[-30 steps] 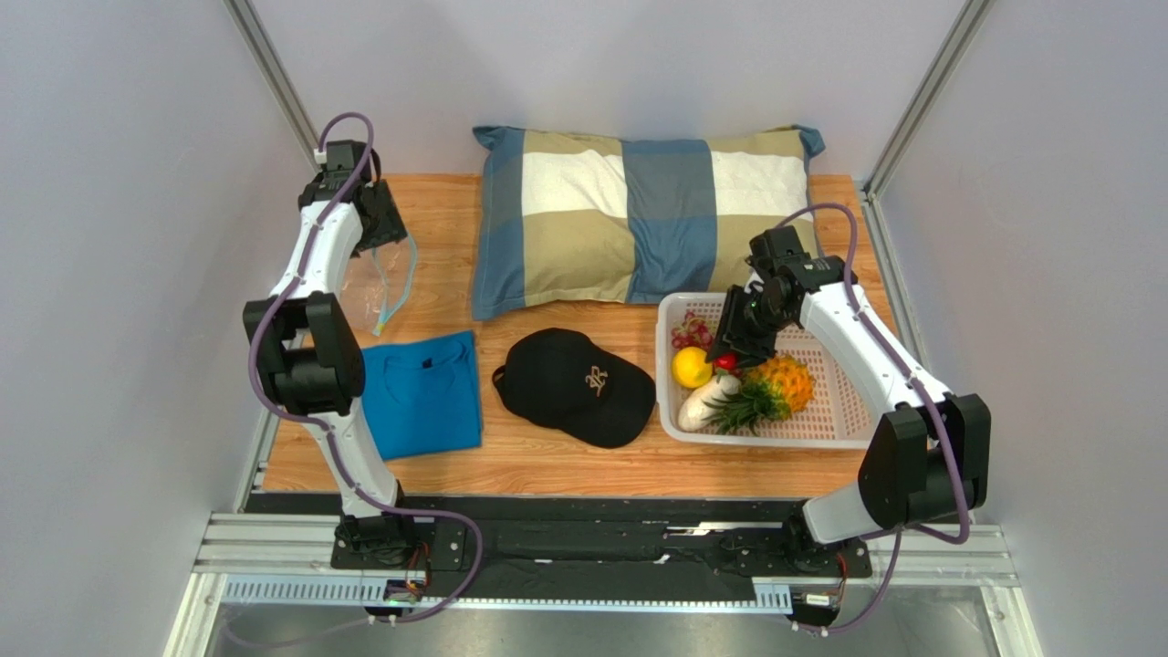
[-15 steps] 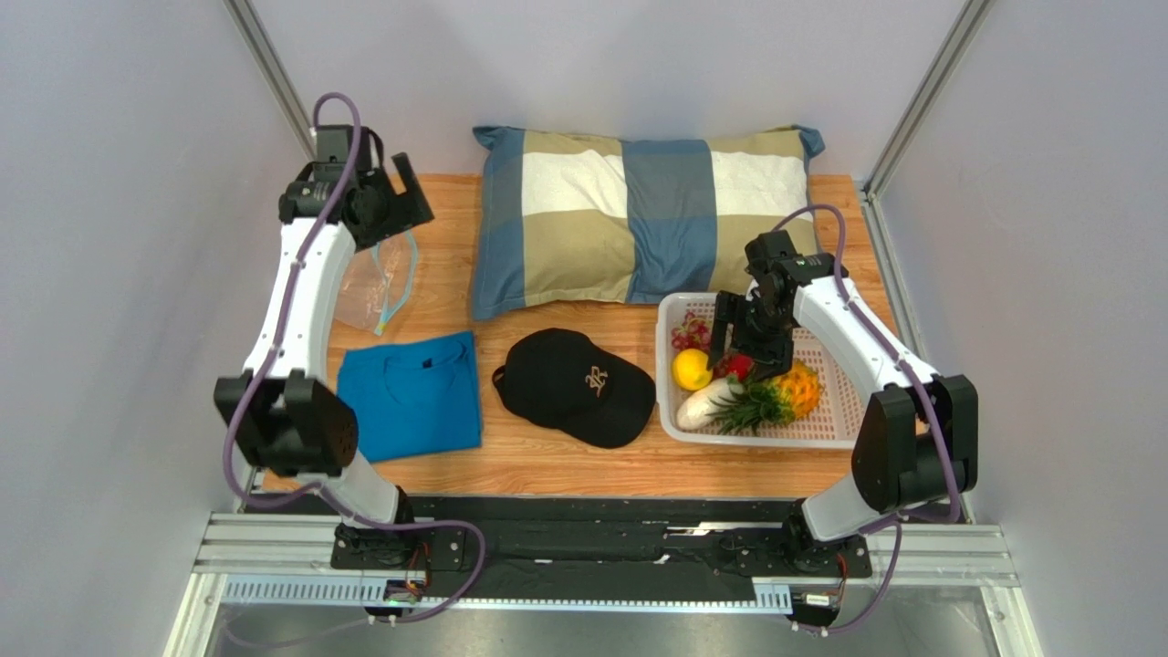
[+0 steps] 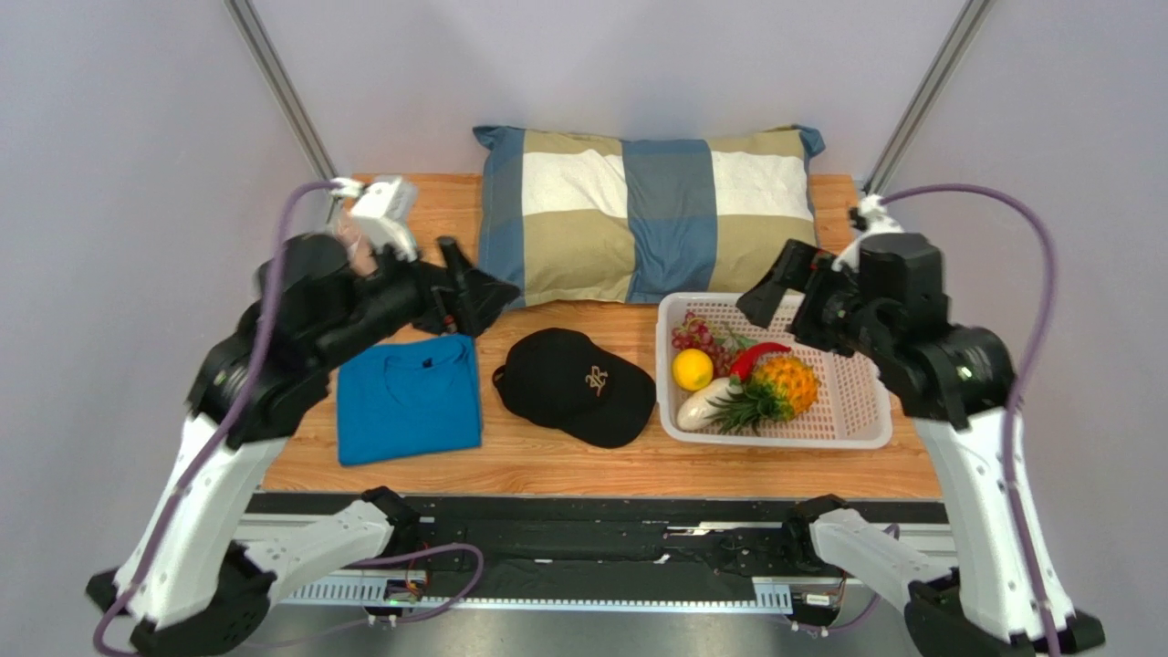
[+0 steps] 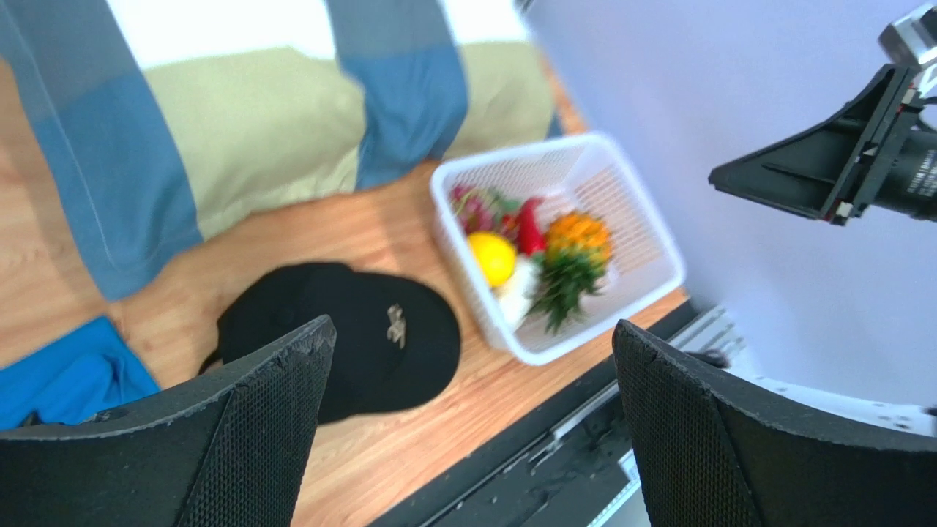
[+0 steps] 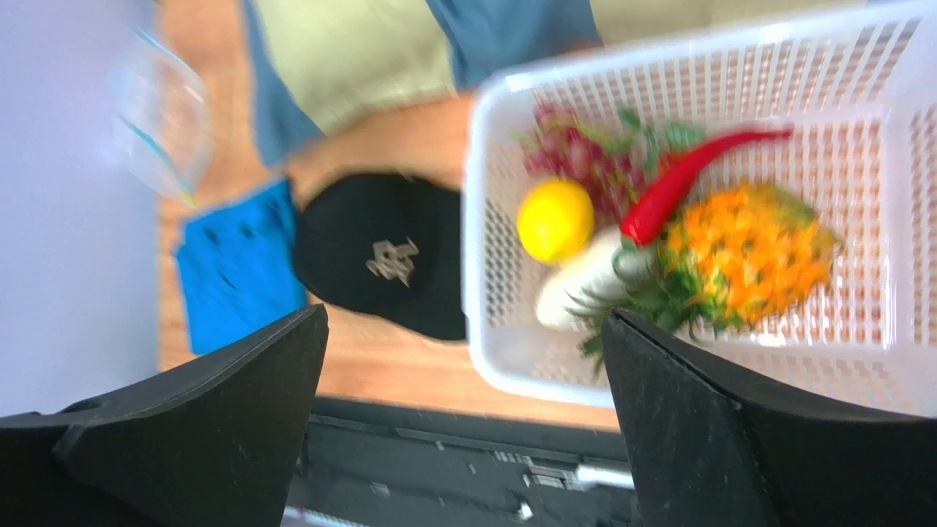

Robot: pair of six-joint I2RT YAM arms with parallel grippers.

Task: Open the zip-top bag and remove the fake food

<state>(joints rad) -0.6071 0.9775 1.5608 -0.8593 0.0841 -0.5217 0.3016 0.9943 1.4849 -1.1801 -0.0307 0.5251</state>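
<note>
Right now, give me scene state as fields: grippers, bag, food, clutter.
left gripper: open, holding nothing
right gripper: open, holding nothing
fake food: in the white basket, right side
zip-top bag: lying beyond the blue shirt, blurred; open or zipped unclear
other: black cap between shirt and basket; pillow along the far edge
</note>
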